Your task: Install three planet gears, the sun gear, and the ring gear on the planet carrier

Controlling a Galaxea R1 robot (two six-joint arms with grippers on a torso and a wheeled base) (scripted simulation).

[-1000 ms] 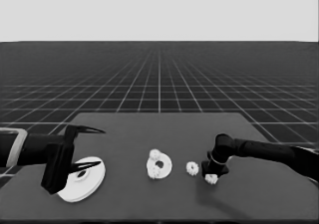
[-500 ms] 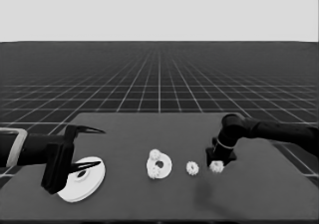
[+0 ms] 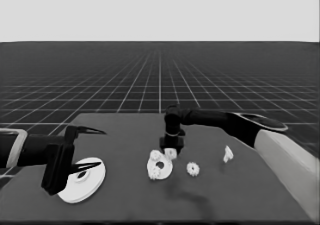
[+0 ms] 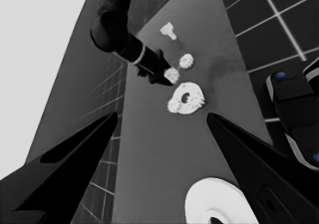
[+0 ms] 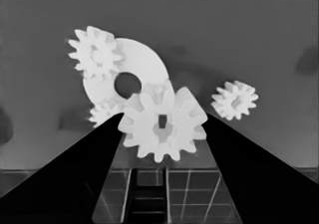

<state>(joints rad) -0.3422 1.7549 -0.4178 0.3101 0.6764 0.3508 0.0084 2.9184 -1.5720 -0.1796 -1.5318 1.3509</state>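
The right gripper (image 3: 170, 152) holds a planet gear (image 5: 163, 126) between its two fingers, which press against the gear's flanks, and it hangs over the middle of the table (image 3: 125, 205), at the far rim of the smaller round part (image 3: 160, 166). That part, the planet carrier, already carries two gears (image 5: 96, 54) on its face, one of them partly hidden behind the held gear.

The step in hand looks like seating a third gear: the next move likely calls for lowering it onto a free spot on the disc so that its teeth clear its neighbours.

One loose gear (image 3: 193, 169) lies just beside the disc toward the right edge, and the thin white piece (image 3: 228, 154) lies farther toward that edge.

The left gripper (image 3: 82, 150) waits with fingers spread over the larger round part (image 3: 82, 187) near the table's front left corner, well apart, so the middle stays free for the descent.
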